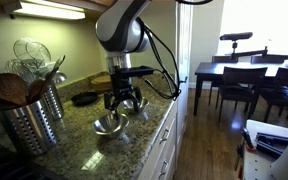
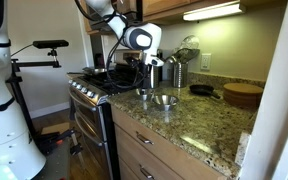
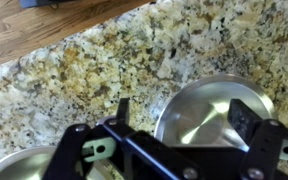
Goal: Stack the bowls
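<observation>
Two shiny steel bowls sit side by side on the speckled granite counter. In the wrist view one bowl [image 3: 210, 104] fills the lower right, and the rim of the other bowl [image 3: 19, 165] shows at the lower left. My gripper [image 3: 182, 114] is open just above the right bowl, with one finger outside its left rim and the other over its inside. It holds nothing. In both exterior views the gripper [image 1: 122, 100] [image 2: 144, 80] hangs close over the bowls [image 1: 108, 125] [image 1: 137, 109] [image 2: 164, 100] [image 2: 144, 94].
A tall perforated utensil holder [image 1: 34, 118] [image 2: 176, 72] with wooden spoons stands on the counter, as do a flat black dish [image 1: 84, 98] [image 2: 202, 90] and a round wooden board [image 2: 244, 95]. A stove [image 2: 89, 90] adjoins the counter. A dining table and chairs [image 1: 244, 75] stand beyond the counter edge.
</observation>
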Robot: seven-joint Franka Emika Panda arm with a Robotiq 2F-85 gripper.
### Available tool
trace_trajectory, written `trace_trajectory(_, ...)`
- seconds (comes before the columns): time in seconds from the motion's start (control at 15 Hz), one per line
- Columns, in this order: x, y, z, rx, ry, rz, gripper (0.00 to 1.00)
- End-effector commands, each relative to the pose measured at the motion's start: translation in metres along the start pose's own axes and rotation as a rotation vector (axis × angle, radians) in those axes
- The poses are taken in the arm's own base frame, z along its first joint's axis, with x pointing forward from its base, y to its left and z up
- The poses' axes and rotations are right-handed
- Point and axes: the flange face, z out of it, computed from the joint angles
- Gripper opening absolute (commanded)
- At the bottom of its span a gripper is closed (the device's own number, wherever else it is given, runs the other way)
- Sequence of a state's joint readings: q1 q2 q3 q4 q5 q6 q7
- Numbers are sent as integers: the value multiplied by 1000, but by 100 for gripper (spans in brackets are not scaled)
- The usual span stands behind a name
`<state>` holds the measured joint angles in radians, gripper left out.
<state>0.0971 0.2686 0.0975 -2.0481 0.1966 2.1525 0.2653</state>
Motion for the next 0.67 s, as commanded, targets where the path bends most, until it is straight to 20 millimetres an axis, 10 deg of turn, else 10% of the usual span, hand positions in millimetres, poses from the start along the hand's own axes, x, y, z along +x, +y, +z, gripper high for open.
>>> trace_trajectory(0.0,17,-5,4,-34,44,54,100)
trace_trajectory(0.6,50,-1,18,-54,63,154,100)
